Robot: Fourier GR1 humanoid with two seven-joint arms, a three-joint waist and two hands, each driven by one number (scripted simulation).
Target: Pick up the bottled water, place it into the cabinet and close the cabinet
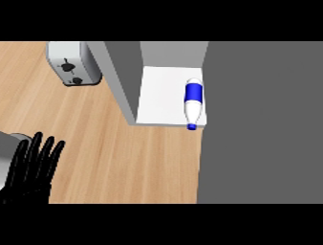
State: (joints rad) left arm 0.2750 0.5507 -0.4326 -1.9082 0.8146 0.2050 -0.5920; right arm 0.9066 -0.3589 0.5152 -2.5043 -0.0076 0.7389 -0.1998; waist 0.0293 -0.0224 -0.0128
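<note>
Pale wooden counter (122, 158) fills the left and middle of the head view, and the left hand (27, 184) shows at its lower left corner, black, palm low and fingers (38, 153) straight and pointing up the view, spread a little, holding nothing and touching nothing. Just left of the hand sits a rounded grey shape (what it is cannot be told from here). The bottled water (192, 98) is well apart from the hand, up and to its right: it lies on its side on the white shelf (161, 95) inside the cabinet (122, 81), white with a blue band round its body, its blue cap (191, 127) pointing back toward the hand's side of the view and reaching the shelf's near edge. The bottle rests along the shelf's far-right side, right beside a large grey panel (270, 119) that covers everything further right of the hand. The cabinet's grey side wall stands between the shelf and the open counter. Straight up from the hand, near the view's top, a silver toaster (72, 64) sits on the wood, just left of that wall.
</note>
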